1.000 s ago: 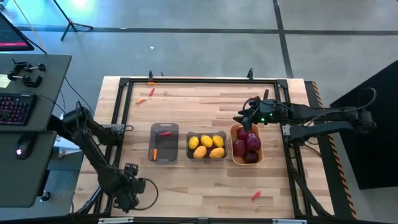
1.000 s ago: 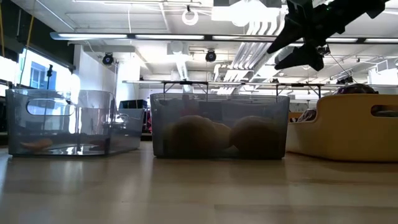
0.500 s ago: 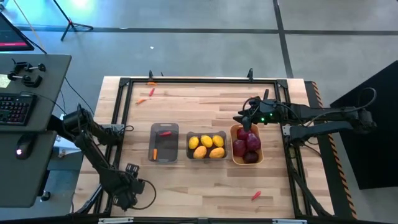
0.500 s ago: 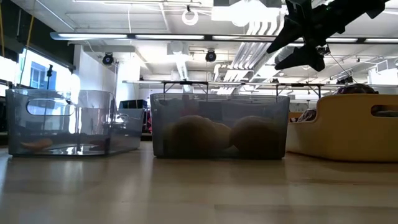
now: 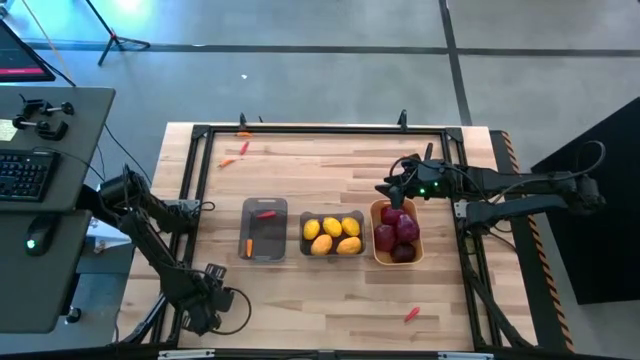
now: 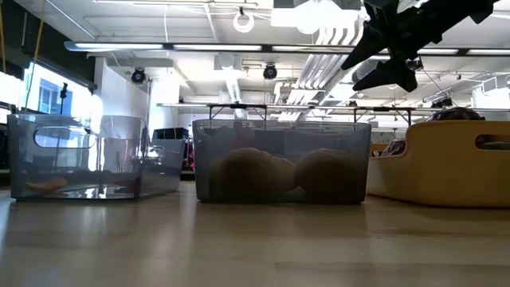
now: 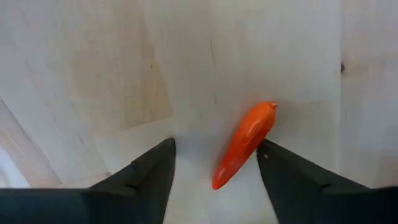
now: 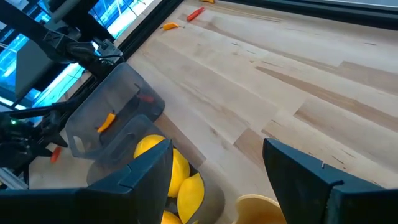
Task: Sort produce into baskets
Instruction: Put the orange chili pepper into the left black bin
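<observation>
On the wooden bench [image 5: 330, 170] we see three baskets in a row. The left grey basket [image 5: 265, 229] holds two thin red-orange peppers, the middle grey basket [image 5: 333, 236] is filled with yellow lemons [image 5: 331, 227] and mangoes, and the orange-yellow basket [image 5: 397, 234] on the right holds dark red apples [image 5: 404, 229].

The left gripper [image 5: 208, 300] sits low at the near left corner of the bench. In its wrist view we find its fingers [image 7: 140, 171] about half open and closing, one on each side of an orange pepper [image 7: 244, 143] that lies flat on the wood — the pepper rests close to one finger, though we cannot tell whether they touch.

The right gripper [image 5: 392, 190] hangs above the far rim of the orange-yellow basket, raised well off the bench, as the low view [image 6: 388, 48] shows. Its fingers [image 8: 140, 174] are spread apart and carry nothing — between them we look down on the bare bench, with the lemons and the left grey basket off to one side.

Loose peppers lie elsewhere on the bench: one small red piece [image 5: 411, 314] near the front edge, in front of the orange-yellow basket, and a few red-orange pieces [image 5: 243, 147] near the far left corner, well apart from the baskets.
</observation>
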`<act>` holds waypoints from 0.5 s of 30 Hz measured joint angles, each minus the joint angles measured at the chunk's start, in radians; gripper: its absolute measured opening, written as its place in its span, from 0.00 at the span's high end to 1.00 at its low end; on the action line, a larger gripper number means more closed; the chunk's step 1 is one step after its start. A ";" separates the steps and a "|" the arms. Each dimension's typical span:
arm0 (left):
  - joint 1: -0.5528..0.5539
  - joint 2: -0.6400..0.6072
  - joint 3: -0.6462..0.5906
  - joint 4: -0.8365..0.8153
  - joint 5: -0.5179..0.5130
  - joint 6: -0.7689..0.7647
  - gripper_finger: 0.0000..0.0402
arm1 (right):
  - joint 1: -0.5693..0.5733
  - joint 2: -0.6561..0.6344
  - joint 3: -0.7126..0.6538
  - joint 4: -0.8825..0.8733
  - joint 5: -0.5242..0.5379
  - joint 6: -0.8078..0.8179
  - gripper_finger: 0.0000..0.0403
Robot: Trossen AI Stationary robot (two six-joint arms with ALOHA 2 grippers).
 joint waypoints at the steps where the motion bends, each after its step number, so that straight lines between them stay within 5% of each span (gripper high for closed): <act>1: 0.000 0.001 0.001 -0.004 -0.002 0.008 0.52 | 0.000 0.000 0.000 0.000 0.000 0.000 0.40; 9: 0.041 -0.007 0.020 -0.038 0.004 -0.059 0.94 | 0.000 0.000 0.000 -0.007 0.000 -0.011 0.40; 15: 0.096 -0.151 0.146 -0.132 0.086 -0.001 0.93 | 0.000 0.000 0.000 -0.021 0.001 -0.044 0.40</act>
